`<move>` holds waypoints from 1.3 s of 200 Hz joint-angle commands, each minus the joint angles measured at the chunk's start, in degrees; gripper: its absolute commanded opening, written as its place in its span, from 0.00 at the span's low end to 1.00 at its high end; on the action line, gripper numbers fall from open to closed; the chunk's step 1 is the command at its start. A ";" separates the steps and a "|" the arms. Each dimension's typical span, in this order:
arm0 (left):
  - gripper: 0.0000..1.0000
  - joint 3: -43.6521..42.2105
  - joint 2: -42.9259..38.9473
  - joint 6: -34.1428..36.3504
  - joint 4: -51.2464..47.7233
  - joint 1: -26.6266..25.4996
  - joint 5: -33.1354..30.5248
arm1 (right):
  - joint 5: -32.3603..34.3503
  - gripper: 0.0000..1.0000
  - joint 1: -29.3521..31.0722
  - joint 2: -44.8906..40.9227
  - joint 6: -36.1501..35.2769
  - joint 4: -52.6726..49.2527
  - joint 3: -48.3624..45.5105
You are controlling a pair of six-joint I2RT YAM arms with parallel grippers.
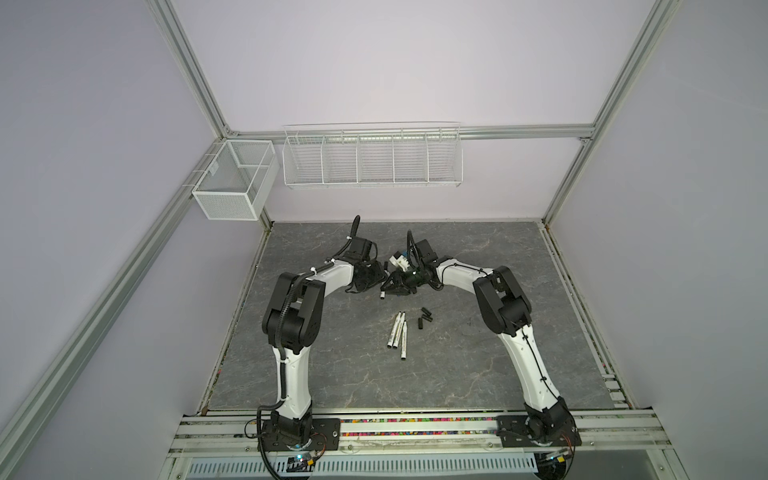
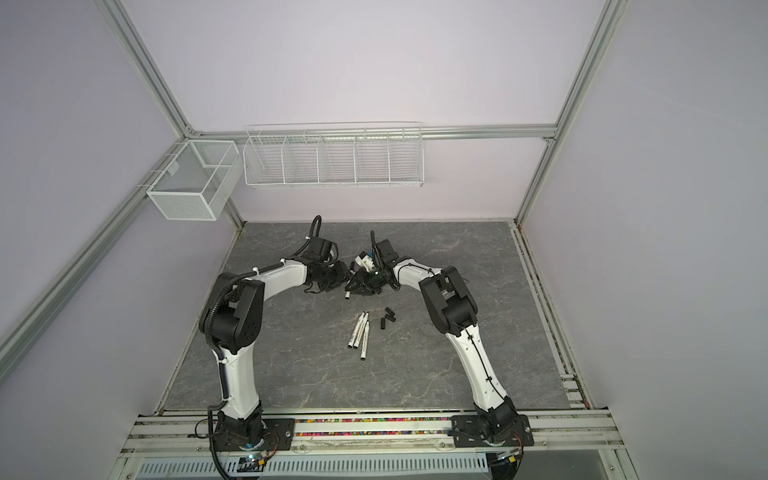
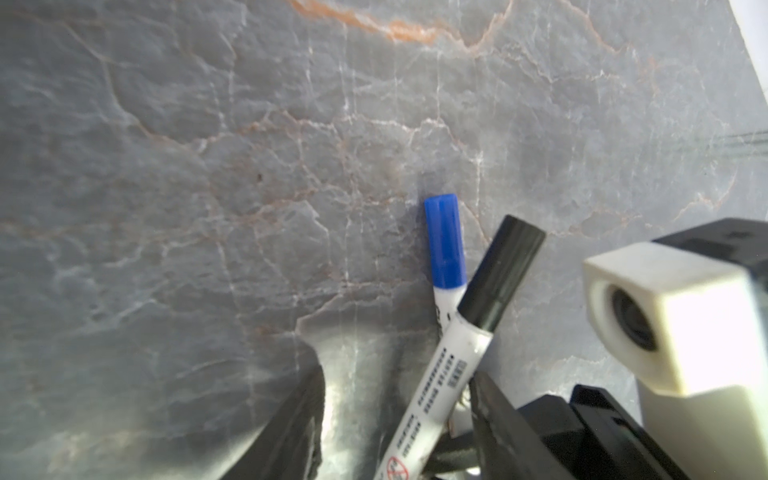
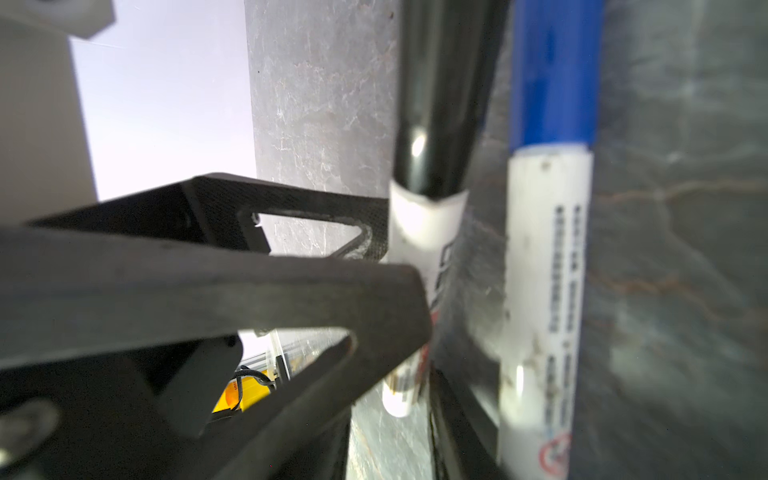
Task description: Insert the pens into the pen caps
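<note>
A white pen (image 3: 440,386) with a black cap (image 3: 500,272) on its tip hangs tilted above the table, with my right gripper (image 4: 399,415) shut on its barrel. The pen's bare end (image 1: 382,296) pokes out below the jaws. My left gripper (image 3: 395,370) is open around the same pen, which rests against one finger (image 3: 494,415) with a wide gap to the other. Both grippers (image 1: 384,277) (image 1: 388,289) meet at the middle back. A blue-capped pen (image 3: 444,241) lies on the table beside them. Three uncapped pens (image 1: 397,330) and three black pen caps (image 1: 424,318) lie nearer the front.
The grey marble-look table (image 1: 332,374) is walled on three sides. A wire shelf (image 1: 372,158) hangs on the back wall above it and a mesh basket on the left wall. The right wrist camera block (image 3: 665,316) sits close to my left gripper.
</note>
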 commanded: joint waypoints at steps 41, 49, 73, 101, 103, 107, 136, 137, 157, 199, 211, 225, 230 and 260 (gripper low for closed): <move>0.56 -5.12 7.07 -0.96 -13.10 -0.34 2.31 | 1.52 0.34 1.28 -8.33 -4.38 -0.16 -3.27; 0.56 -4.92 7.40 -1.23 -12.84 -0.35 2.52 | 1.25 0.33 1.54 -7.92 -4.47 -0.16 -3.19; 0.56 -4.09 8.49 -1.82 -12.89 -0.26 3.11 | 0.10 0.30 2.14 -6.21 -4.12 0.27 -2.05; 0.55 -3.32 9.48 -2.39 -13.08 -0.29 3.19 | -1.03 0.29 2.76 -4.29 -3.72 0.61 0.34; 0.55 -3.29 9.53 -2.39 -13.12 -0.33 3.20 | -0.99 0.29 2.77 -4.15 -3.51 0.80 0.44; 0.55 -3.25 9.66 -2.39 -13.21 -0.34 3.10 | -1.05 0.29 2.78 -3.77 -3.09 1.22 0.57; 0.55 -3.29 9.92 -2.39 -13.39 -0.33 2.87 | -0.85 0.29 2.69 -0.72 -0.87 2.56 1.98; 0.55 -3.30 9.92 -2.39 -13.41 -0.29 2.86 | -0.83 0.29 2.69 -0.67 -0.82 2.56 2.03; 0.55 -3.31 9.89 -2.30 -13.67 -0.35 2.60 | -0.50 0.29 2.25 0.82 0.14 3.43 2.24; 0.55 -3.31 9.69 -1.66 -14.51 -0.29 1.97 | 0.41 0.29 1.20 2.29 0.53 4.05 2.35; 0.55 -3.35 9.66 -1.29 -15.02 -0.30 1.62 | 0.61 0.29 0.96 2.45 0.87 4.29 2.26; 0.55 -3.61 9.51 -0.86 -15.41 -0.33 1.35 | 0.78 0.29 0.93 2.72 1.62 4.78 1.95; 0.55 -3.71 9.44 -0.70 -15.53 -0.35 1.23 | 0.67 0.29 0.85 2.84 1.88 4.97 1.84; 0.55 -4.65 8.72 0.20 -16.01 -0.31 0.66 | -0.36 0.29 0.75 2.22 2.04 6.25 0.68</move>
